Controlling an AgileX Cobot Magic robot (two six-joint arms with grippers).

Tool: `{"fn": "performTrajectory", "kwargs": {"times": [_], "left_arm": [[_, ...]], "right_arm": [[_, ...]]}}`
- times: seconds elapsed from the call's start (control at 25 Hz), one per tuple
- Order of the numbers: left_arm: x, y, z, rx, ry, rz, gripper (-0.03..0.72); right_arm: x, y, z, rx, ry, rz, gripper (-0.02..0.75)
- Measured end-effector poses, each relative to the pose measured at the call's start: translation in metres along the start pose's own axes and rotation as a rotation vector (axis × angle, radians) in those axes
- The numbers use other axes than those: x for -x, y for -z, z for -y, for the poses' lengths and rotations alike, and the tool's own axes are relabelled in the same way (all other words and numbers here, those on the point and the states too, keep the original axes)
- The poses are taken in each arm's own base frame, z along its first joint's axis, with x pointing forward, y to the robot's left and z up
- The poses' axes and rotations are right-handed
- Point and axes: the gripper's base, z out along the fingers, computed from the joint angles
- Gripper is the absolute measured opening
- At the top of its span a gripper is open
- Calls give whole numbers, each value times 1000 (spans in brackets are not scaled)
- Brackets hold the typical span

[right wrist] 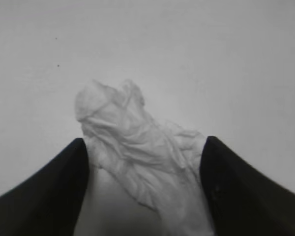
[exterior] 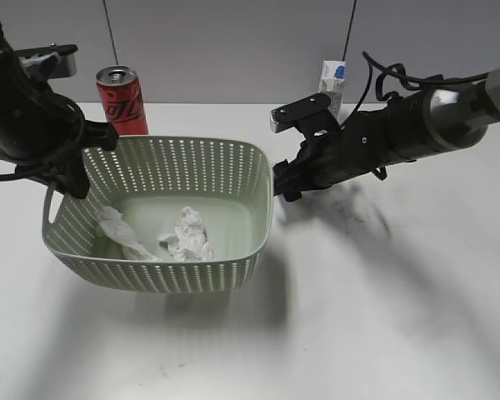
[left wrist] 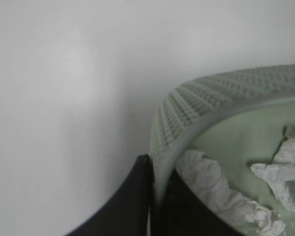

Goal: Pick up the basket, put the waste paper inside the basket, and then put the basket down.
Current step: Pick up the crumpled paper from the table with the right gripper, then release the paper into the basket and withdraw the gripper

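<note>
The pale green slotted basket (exterior: 183, 279) hangs tilted above the table, its shadow below it. My left gripper (exterior: 75, 179) is shut on its left rim, one finger inside and one outside, as the left wrist view (left wrist: 155, 172) shows against the basket wall (left wrist: 211, 98). Two crumpled white waste paper wads (exterior: 187, 237) (exterior: 117, 227) lie in the basket; they also show in the left wrist view (left wrist: 211, 189) (left wrist: 285, 167). My right gripper (exterior: 282, 179) is down at the table top, just beyond the basket's right side. It is closing on another waste paper wad (right wrist: 132, 132) between its fingers (right wrist: 143, 147).
A red soda can (exterior: 121, 100) stands behind the basket at the back left. A small white carton with a blue mark (exterior: 332, 83) stands at the back behind the right arm. The white table (exterior: 400, 317) extends to the front and right.
</note>
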Motion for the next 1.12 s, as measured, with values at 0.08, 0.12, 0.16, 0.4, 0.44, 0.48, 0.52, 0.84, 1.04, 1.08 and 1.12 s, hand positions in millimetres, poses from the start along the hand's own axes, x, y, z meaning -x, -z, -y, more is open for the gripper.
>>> {"fn": "performTrajectory", "kwargs": {"times": [0.08,0.12,0.16,0.4,0.44,0.48,0.52,0.84,1.04,1.08,1.12], "left_arm": [[0,0,0,0,0,-1,5],[0,0,0,0,0,-1,5],[0,0,0,0,0,-1,5],[0,0,0,0,0,-2,5],[0,0,0,0,0,-2,5],[0,0,0,0,0,-2,5],[0,0,0,0,0,-2,5],[2,0,0,-3,12,24,5],[3,0,0,-4,16,28,5],[2,0,0,-4,18,27,5],[2,0,0,-4,18,24,5]], "right_arm": [[-2,0,0,6,0,-24,408],[-1,1,-1,9,4,-37,322],[-1,4,-1,14,13,-52,204],[34,56,2,16,60,-8,3],[48,75,2,11,64,46,1],[63,97,1,9,67,103,0],[73,115,-1,11,66,149,-1],[99,215,-70,227,24,241,16],[77,187,-125,326,132,115,466],[72,179,-128,327,142,87,545],[68,172,-128,323,154,51,594]]}}
